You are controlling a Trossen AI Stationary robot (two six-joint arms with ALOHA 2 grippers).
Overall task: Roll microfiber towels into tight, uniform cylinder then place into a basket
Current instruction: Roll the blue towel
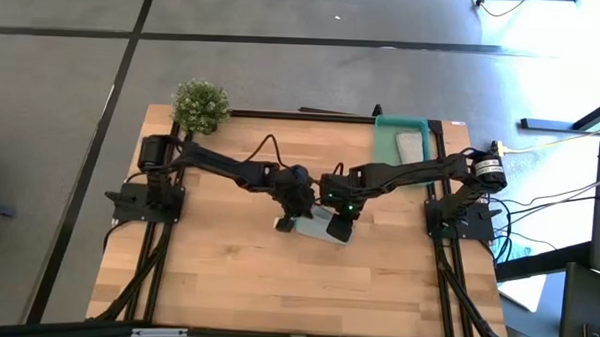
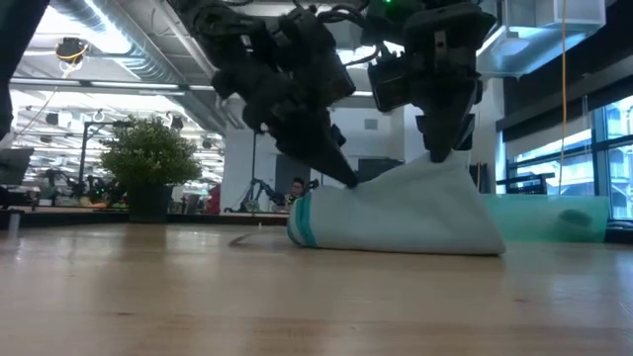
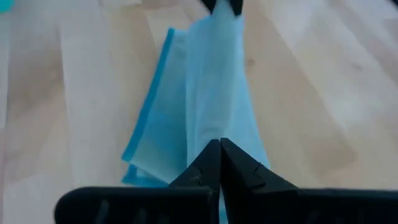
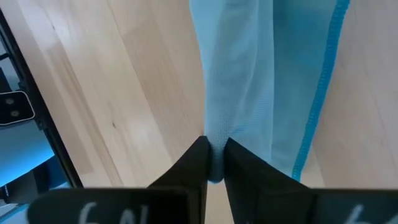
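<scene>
Both grippers meet at the blue towel, which lies partly folded near the middle of the table, well apart from the bin at the far right corner. Left gripper has its fingers shut on nothing just over one end of the towel, the cloth running away from the tips in long folds with a darker blue hem along one side. Right gripper clamps the opposite end, a bunched ridge of the fabric squeezed between its two fingers. From table height the towel sits on the wood as a low mound, rounded and layered at the left gripper's end and drawn up into a peak where the right gripper holds it from above; the left gripper comes in at a slant to the mound's top. A grey-beige towel lies inside the bin, rolled up. A small plant stands at the far left corner of the table, well away from the blue towel
</scene>
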